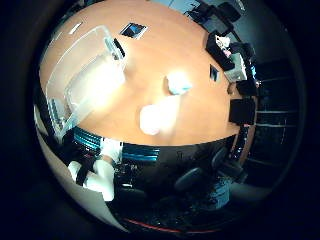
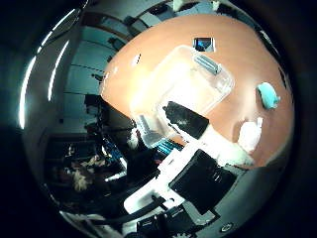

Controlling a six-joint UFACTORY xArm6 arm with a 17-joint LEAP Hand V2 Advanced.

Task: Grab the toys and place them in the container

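Hand (image 2: 198, 148) above table (image 1: 165, 55); two toys (image 1: 178, 82) (image 1: 155, 119) beside clear container (image 2: 188, 82).

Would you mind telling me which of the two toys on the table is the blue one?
The teal-blue toy, lying farther from the clear container; the other toy is white and sits nearer the table's edge.

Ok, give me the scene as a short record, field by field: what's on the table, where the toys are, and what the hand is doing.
surface: orange-brown table
container: clear plastic bin on the table, no toy visible inside
toy one: pale blue toy on the table, outside the container
toy two: white toy on the table, near the table's edge, apart from the blue one
hand: right hand above the table, holding nothing
task state: both toys not yet in the container
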